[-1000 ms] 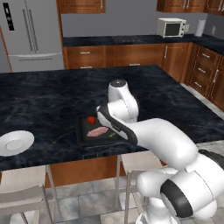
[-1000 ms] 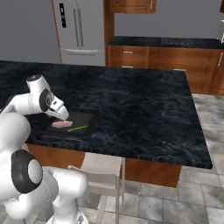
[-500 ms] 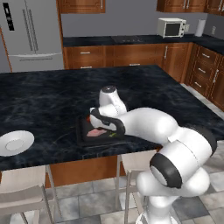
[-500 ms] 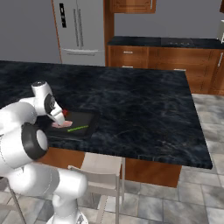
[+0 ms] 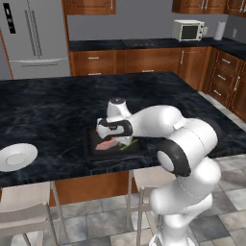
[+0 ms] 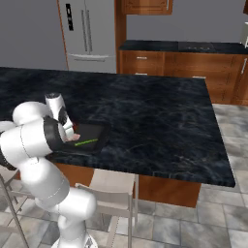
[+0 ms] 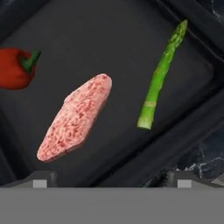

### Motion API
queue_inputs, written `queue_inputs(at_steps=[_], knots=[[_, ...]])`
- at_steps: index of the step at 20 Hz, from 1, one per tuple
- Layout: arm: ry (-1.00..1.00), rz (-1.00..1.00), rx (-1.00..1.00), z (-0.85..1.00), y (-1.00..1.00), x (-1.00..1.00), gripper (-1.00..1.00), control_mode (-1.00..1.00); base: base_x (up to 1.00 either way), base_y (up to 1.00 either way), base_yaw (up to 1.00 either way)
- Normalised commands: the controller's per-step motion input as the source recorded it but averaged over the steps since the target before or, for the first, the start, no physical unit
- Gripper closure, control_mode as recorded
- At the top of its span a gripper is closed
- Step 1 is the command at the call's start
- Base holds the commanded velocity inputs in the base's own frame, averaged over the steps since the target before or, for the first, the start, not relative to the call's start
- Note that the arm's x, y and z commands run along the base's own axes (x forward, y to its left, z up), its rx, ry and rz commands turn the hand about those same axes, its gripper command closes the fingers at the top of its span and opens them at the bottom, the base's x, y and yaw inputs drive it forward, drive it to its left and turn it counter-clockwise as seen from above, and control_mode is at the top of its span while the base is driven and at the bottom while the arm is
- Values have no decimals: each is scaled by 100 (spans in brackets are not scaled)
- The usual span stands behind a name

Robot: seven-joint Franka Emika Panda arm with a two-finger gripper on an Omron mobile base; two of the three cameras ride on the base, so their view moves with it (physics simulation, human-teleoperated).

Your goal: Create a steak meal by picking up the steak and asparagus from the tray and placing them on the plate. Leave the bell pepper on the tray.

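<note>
In the hand view the pink steak [image 7: 76, 116] lies in the middle of the black tray [image 7: 109, 39], with the green asparagus [image 7: 161, 76] to its right and the red bell pepper [image 7: 16, 68] at the left edge. My gripper [image 7: 111, 179] hovers just above the tray, open, its fingertips [image 7: 41, 179] wide apart and nothing between them. From the left base view my hand [image 5: 114, 129] hangs over the tray [image 5: 91, 149], above the steak [image 5: 106, 144] and asparagus [image 5: 126, 145]. The white plate [image 5: 17, 157] sits far left on the counter. The asparagus [image 6: 85, 142] also shows on the tray [image 6: 97, 133].
The tray sits near the front edge of the dark marble island [image 5: 57, 105]. Stools [image 5: 26, 211] stand below the counter edge. A fridge [image 5: 33, 38] and wooden cabinets line the back wall. My bent arm [image 5: 158, 120] stretches over the counter right of the tray.
The arm's elbow has risen and the hand has dropped lower over the tray, closer to the steak. The three foods and the plate lie where they were.
</note>
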Motion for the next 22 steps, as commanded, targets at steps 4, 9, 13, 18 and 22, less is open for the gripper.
queue_inputs(at_steps=[4,9,13,18,22], knots=[[5,-2,0,-32,30,37,-100,-100,0,0,0],[5,-2,0,-31,25,42,-100,-100,0,0,0],[4,-2,0,-32,17,41,-100,-100,0,0,0],[1,-2,0,-31,8,37,-100,-100,0,0,0],[0,-2,0,-38,2,19,-100,-100,0,0,0]])
